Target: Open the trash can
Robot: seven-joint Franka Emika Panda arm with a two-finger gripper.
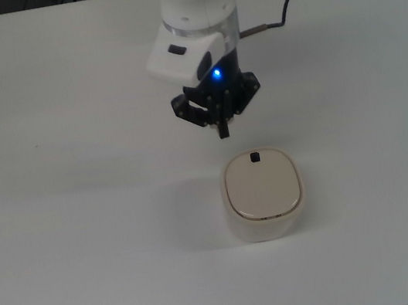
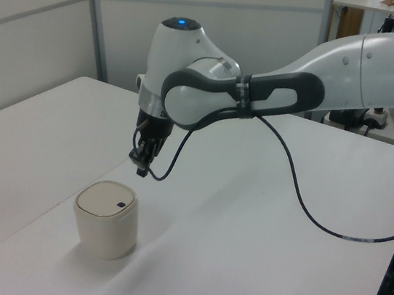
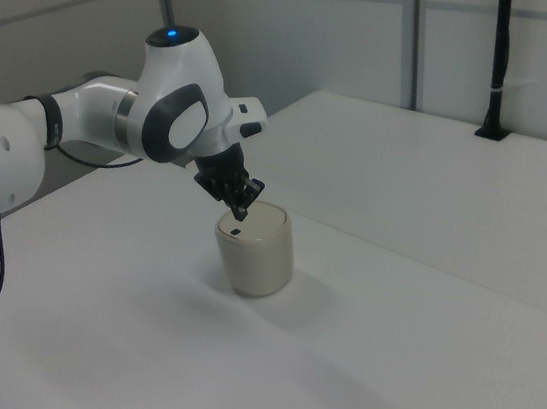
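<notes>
The trash can (image 1: 264,196) is a small cream-white bin standing upright on the white table (image 1: 66,262), its beige lid down flat. A small black push button (image 1: 255,157) sits at the lid's far edge in the top view. My gripper (image 1: 222,130) hangs in the air just beyond that button edge, slightly toward the top view's left, its black fingers pressed together into one tip and holding nothing. In the left view the gripper (image 2: 141,171) hovers a little above and behind the trash can (image 2: 106,221). The right view shows the gripper (image 3: 241,214) over the rim of the trash can (image 3: 255,250).
A black cable (image 2: 299,202) droops from the arm over the table. A seam (image 2: 149,148) separates this table from a second white table on the left view's left. A black post (image 3: 499,68) stands on the far table in the right view.
</notes>
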